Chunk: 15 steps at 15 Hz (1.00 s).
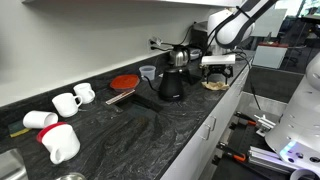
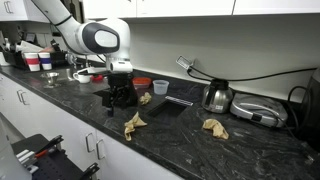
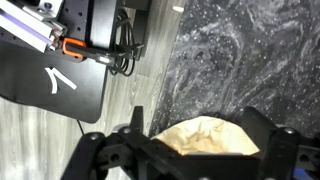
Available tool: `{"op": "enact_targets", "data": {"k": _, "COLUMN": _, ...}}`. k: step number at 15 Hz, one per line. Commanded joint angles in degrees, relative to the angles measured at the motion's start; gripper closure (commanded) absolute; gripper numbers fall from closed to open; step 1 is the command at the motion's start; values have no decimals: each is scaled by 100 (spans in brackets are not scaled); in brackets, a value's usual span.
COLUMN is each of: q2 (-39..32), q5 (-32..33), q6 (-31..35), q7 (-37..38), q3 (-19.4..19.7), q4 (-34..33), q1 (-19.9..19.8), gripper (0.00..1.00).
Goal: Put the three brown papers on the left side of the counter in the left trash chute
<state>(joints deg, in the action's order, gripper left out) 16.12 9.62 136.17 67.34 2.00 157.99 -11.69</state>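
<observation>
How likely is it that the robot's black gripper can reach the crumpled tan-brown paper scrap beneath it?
Probably yes. In the wrist view the black gripper hangs open with the crumpled tan-brown paper scrap between its fingers, and nothing covers the scrap on the black stone-look counter.

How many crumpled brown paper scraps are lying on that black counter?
3. One brown paper lies near the counter's front edge, one in front of the kettle, and one beside the claw. More could be hidden behind the claw.
</observation>
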Motion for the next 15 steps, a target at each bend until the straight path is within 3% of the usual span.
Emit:
{"op": "enact_targets", "data": {"k": 1, "q2": -437, "q5": -161, "q6": 292, "q7": 794, "q3": -15, "q4": -273, "q1": -212, "gripper": 0}}
{"op": "enact_targets", "data": {"k": 8, "q2": -1674, "q5": -268, "q6": 706, "q7": 1784, "q3": 296, "q4": -1245, "q1": -88, "gripper": 0}}
{"op": "enact_targets", "data": {"k": 15, "q2": -2468, "q5": -764, "q6": 615, "q7": 1712, "q3": 633, "q4": -1830, "q1": 99, "gripper": 0}}
